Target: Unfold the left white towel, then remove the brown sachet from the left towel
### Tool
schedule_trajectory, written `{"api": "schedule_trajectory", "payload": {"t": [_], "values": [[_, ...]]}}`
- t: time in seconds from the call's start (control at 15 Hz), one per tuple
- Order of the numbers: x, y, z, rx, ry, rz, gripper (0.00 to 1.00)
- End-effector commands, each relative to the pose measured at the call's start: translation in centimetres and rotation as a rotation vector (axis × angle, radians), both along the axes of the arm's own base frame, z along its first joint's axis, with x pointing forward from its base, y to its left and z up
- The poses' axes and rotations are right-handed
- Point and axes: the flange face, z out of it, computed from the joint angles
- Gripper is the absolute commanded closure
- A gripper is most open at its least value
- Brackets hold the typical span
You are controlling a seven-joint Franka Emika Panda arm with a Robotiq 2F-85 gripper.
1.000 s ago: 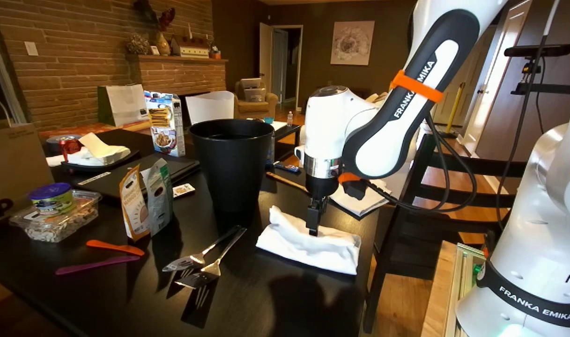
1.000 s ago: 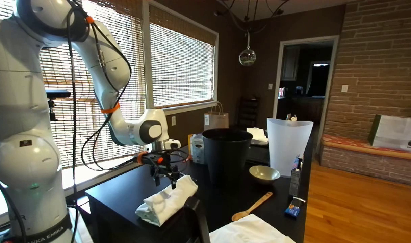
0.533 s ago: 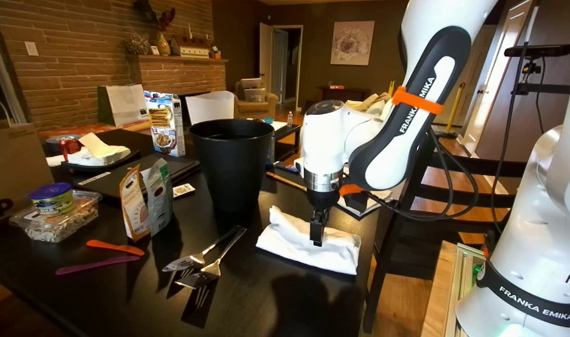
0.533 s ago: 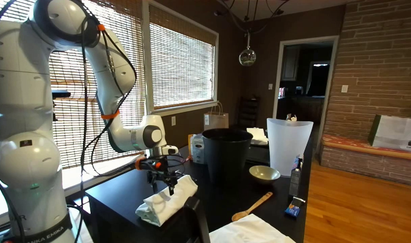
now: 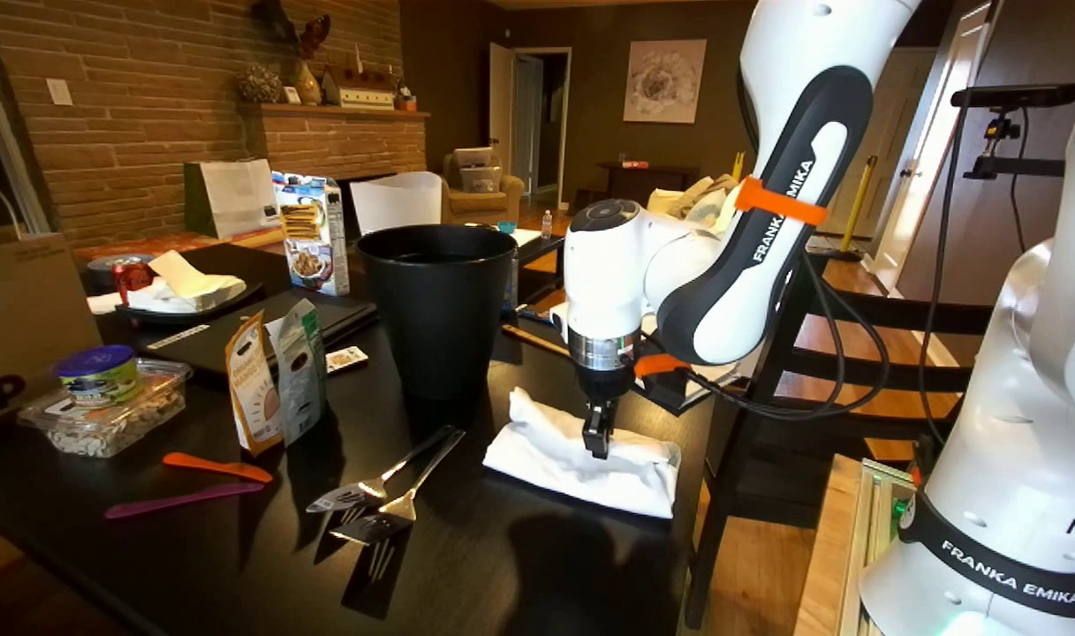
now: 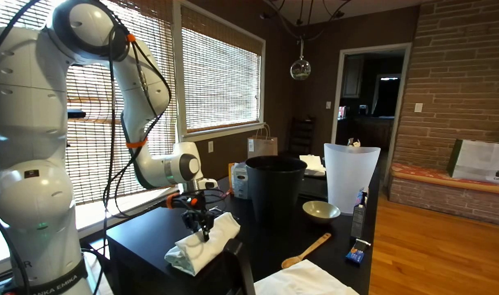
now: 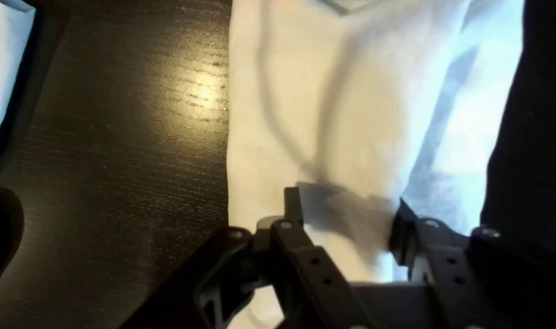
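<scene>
The left white towel (image 5: 581, 484) lies folded into a long bundle on the dark table, and shows in both exterior views. My gripper (image 5: 597, 452) points down at its upper folds, its tips at the cloth. From close up in the wrist view, the towel (image 7: 282, 128) runs beneath my gripper (image 7: 348, 210), whose fingers stand partly apart on either side of a raised fold. A dark shadow falls on the cloth between them. I cannot tell whether either finger presses on the fold. The brown sachet is hidden from every view.
A tall black bin (image 5: 435, 327) stands beyond the towel. Serving utensils (image 5: 400, 499) lie beside it. Another white towel (image 6: 306, 282), a wooden spoon (image 6: 306, 252) and a metal bowl (image 6: 321, 212) sit farther along. A dark chair back (image 6: 239, 262) rises close to the table.
My gripper has come down onto the towel from just above it, and its fingers have moved closer together. The towel looks the same.
</scene>
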Motion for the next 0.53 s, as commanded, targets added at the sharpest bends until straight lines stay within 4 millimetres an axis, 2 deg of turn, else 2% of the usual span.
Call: {"api": "schedule_trajectory", "payload": {"t": [0.0,0.13,0.33,0.47], "values": [[0.9,-1.0,0.3,-0.030,-0.038,-0.013,0.83],[1.2,-2.2,0.8,-0.053,-0.054,-0.035,0.95],[1.4,-4.8,1.1,-0.079,-0.066,-0.091,1.00],[1.4,-6.5,1.0,-0.099,-0.070,-0.126,0.97]]}}
